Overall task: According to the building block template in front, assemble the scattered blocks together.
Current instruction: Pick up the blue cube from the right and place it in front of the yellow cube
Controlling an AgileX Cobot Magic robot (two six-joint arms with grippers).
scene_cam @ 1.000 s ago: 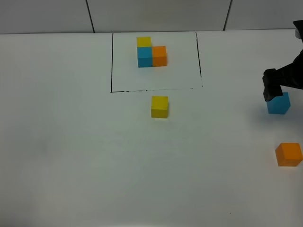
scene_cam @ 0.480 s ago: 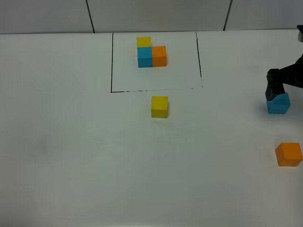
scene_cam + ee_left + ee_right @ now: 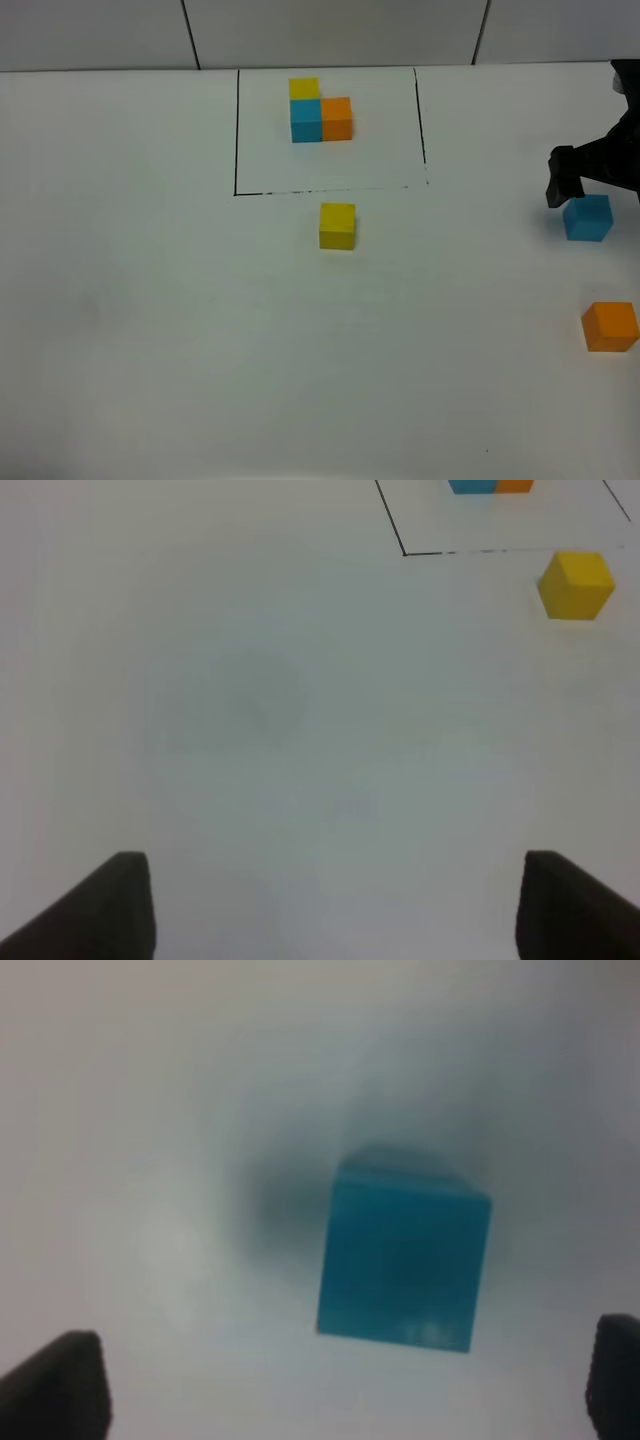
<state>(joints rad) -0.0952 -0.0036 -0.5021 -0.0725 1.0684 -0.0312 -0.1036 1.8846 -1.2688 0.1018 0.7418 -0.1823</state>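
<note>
Three loose: yellow cube (image 3: 337, 225), blue cube (image 3: 587, 218), orange cube (image 3: 610, 326). One template (image 3: 306, 120). Left tool (image 3: 335, 905), right tool (image 3: 335, 1375) spread.

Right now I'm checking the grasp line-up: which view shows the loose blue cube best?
The right wrist view: the loose blue cube fills mid-frame, large though blurred, just ahead of the open right pincer. The exterior high view shows it small near the right edge, next to the pincer. The left wrist view misses it.

Right gripper (image 3: 335, 1380) jaws spread wide, seemingly low; left gripper (image 3: 345, 905) jaws apart.
</note>
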